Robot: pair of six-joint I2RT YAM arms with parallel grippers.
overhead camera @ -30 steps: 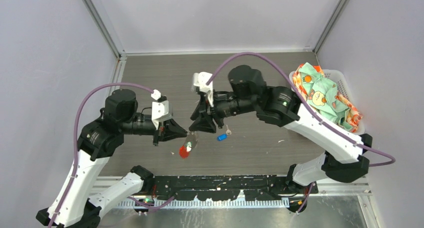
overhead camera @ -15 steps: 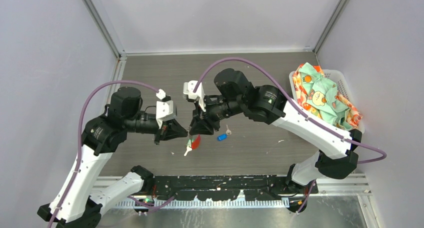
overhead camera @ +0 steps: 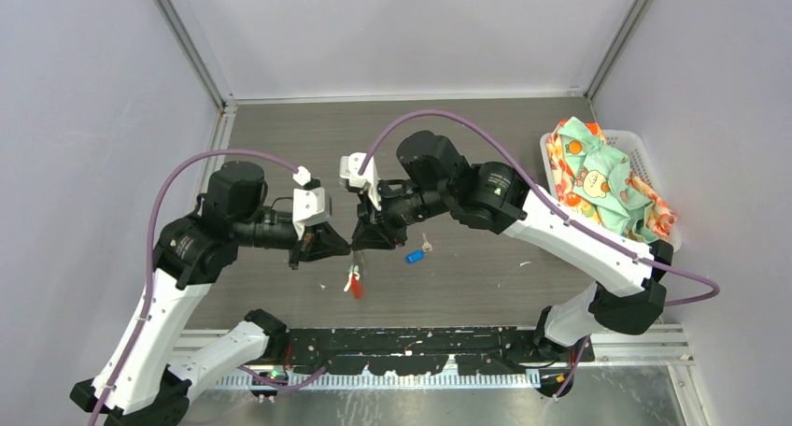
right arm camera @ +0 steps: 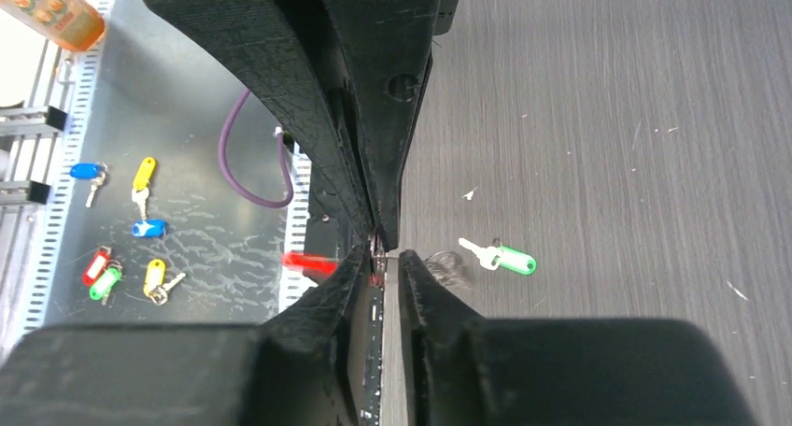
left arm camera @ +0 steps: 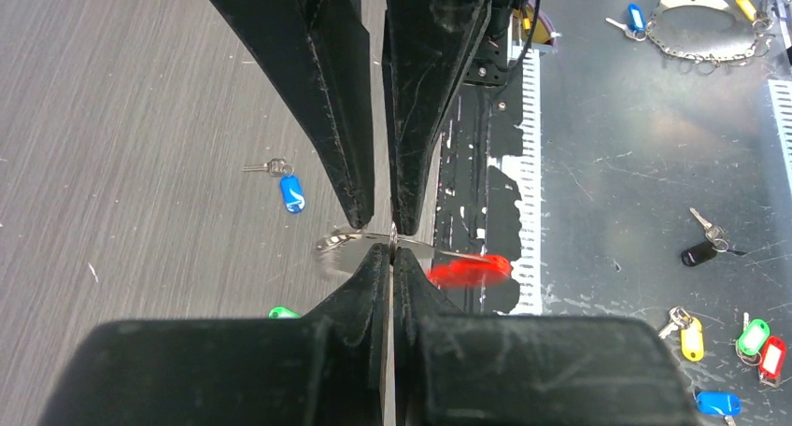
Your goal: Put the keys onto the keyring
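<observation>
Silvery-grey chain joined to a red key tag – the keyring (left arm camera: 470, 269) – hangs clear of the counter (overhead camera: 486, 136), caught by its chain between both pincers, which meet tip to tip. The left pincer (left arm camera: 390, 256) has its fingers drawn nearly together, clamped on a chain link. The right pincer (right arm camera: 381, 260) is likewise narrowed onto the chain from the opposite side. The red tag hangs to one side of the shared grip point, a blurred run of chain to the other.

The green-headed key (right arm camera: 504, 258) lies flat on the counter just below the two pincers, apart from the keyring and not threaded on it. The blue-headed key (overhead camera: 414, 256) lies on the counter near the right pincer, on its outer side – untouched by either pincer.

Well beyond the right pincer, at the counter's edge, a white basket (overhead camera: 630, 146) holds patterned cloth (overhead camera: 598, 178). Behind both pincers, toward the arm bases, spare tagged keys (left arm camera: 692, 325) in several colours lie scattered on a metal plate (left arm camera: 635, 164).
</observation>
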